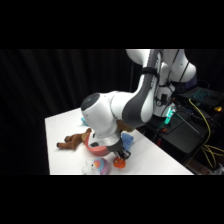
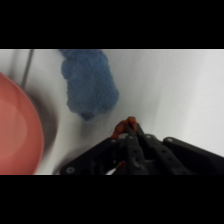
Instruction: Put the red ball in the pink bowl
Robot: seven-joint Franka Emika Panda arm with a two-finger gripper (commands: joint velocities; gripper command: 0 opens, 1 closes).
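gripper (image 2: 131, 131) low over the table with the red ball (image 2: 126, 126) at its tips, can't tell if it's clamped; pink bowl (image 2: 17, 132) just beside it, left in wrist view

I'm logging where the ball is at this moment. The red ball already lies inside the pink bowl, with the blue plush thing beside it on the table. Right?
Not quite. The red ball is outside the pink bowl, down at the gripper; the wrist view shows the bowl's visible part without it. The blue plush thing does lie beside the bowl on the table.
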